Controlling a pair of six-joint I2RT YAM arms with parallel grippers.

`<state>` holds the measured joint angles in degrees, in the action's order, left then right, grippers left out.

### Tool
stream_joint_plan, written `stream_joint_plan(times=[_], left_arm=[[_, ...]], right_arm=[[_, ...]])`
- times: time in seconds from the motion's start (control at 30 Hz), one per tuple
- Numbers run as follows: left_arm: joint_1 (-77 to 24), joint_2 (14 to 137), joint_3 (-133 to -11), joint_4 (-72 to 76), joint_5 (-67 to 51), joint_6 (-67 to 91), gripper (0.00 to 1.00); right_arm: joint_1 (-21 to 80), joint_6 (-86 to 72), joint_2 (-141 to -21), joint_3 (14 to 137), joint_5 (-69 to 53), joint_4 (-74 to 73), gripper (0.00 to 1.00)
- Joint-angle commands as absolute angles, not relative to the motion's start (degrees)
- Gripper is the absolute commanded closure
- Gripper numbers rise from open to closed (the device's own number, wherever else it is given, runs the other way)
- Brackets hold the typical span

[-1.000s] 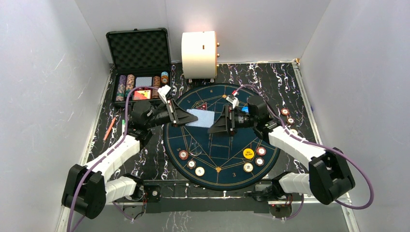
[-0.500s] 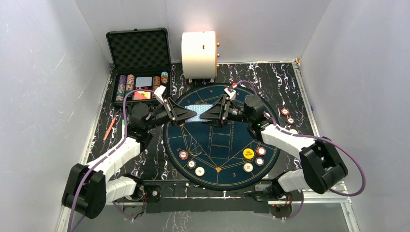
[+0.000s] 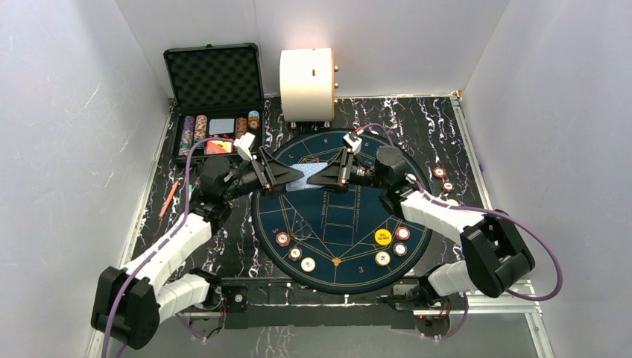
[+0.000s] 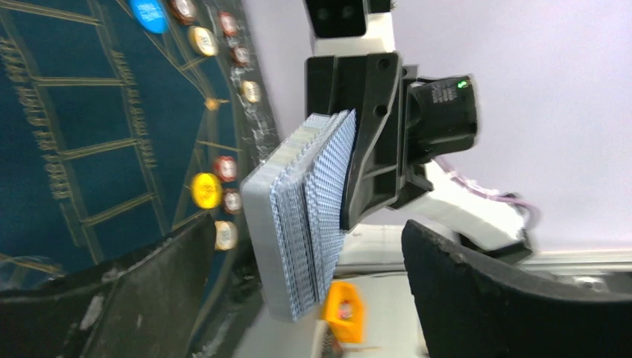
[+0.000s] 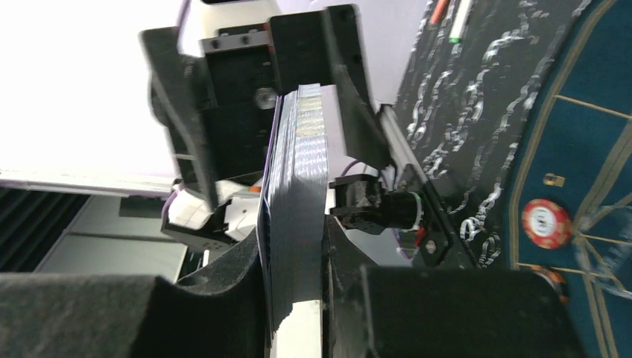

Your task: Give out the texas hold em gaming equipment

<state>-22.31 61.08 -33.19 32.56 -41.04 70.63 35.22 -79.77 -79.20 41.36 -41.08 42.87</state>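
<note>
**Card deck held aloft between both arms**

The deck of blue-backed playing cards (image 4: 287, 239) stands on edge above the far half of the round felt mat (image 3: 335, 224), between the two grippers. The right gripper (image 5: 294, 246) is clamped on one end, a finger against each face. The left gripper (image 3: 289, 177) straddles the other end, fingers parted, with a gap showing on both sides. Poker chips (image 3: 296, 253) and a yellow button (image 3: 382, 237) lie near the mat's near rim.
</note>
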Motion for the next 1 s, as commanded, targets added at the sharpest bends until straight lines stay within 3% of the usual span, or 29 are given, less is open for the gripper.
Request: stream_joint_plan(times=[0.0, 0.1, 0.2, 0.27, 0.33, 0.5, 0.97], left_arm=[[-22.46, 55.36, -44.84, -2.79, -33.04, 46.29, 0.02], [-22.4, 55.43, -53.13, -21.01, -22.83, 32.67, 0.02], [-22.6, 56.91, -58.49, -29.36, -19.14, 21.26, 0.03], [-25.35, 60.92, -62.35, -34.18, -19.26, 13.4, 0.19], [-33.01, 64.98, -65.16, -37.09, -13.79, 7.77, 0.19], [-44.48, 68.99, -66.87, -34.52, -9.62, -0.39, 0.02], [-49.17, 81.84, -74.93, -35.27, -15.94, -7.04, 0.02]], right_arm=[[29.51, -72.05, -75.08, 43.42, -44.63, 33.67, 1.0], [24.72, -64.62, -77.37, 45.86, -53.18, 23.01, 1.0], [22.56, -49.47, -82.08, 51.51, -61.24, 4.8, 1.0], [22.66, -38.03, -85.09, 56.76, -62.21, -9.78, 1.0], [22.89, -31.69, -87.1, 59.94, -62.79, -17.75, 1.0], [23.8, -29.93, -88.24, 60.8, -64.91, -19.3, 1.0], [28.42, -31.01, -88.99, 62.14, -65.41, -18.13, 1.0]])
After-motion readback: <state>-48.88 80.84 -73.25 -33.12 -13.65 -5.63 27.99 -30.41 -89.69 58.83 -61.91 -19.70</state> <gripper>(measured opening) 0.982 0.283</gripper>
